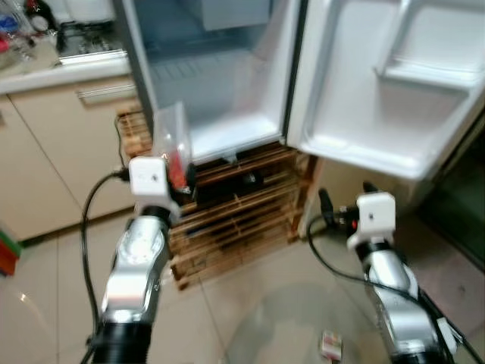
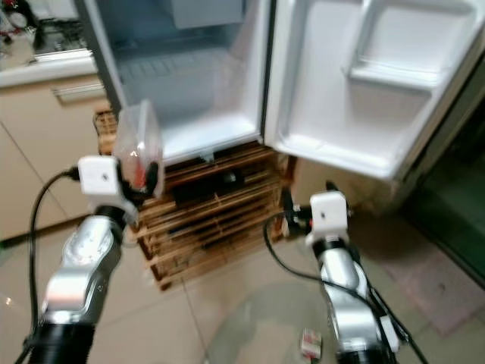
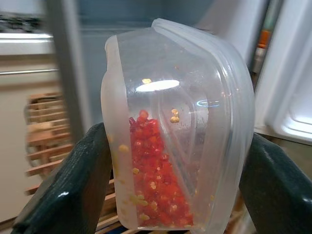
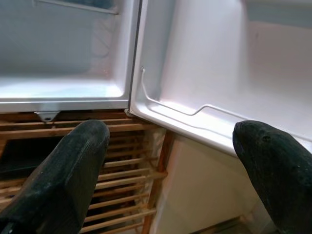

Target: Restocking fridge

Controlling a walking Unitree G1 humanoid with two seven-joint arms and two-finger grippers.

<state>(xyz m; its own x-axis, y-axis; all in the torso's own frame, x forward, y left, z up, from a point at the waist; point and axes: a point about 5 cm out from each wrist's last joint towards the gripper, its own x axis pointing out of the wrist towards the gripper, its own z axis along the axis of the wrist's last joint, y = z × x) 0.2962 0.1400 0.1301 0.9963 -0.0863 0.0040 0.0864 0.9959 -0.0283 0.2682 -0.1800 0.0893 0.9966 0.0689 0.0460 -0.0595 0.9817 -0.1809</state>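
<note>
The left claw [image 3: 170,195] grips a clear lidded container [image 3: 175,126] of chopped red chilli between its two fingers [image 3: 68,190], holding it on the left just in front of the open fridge [image 1: 220,91], near the lower edge of the compartment. The right claw [image 4: 170,170] hangs lower on the right, its fingers spread wide with nothing between them, below the fridge door [image 1: 394,91]. A wooden rack [image 1: 242,205] stands under the fridge.
</note>
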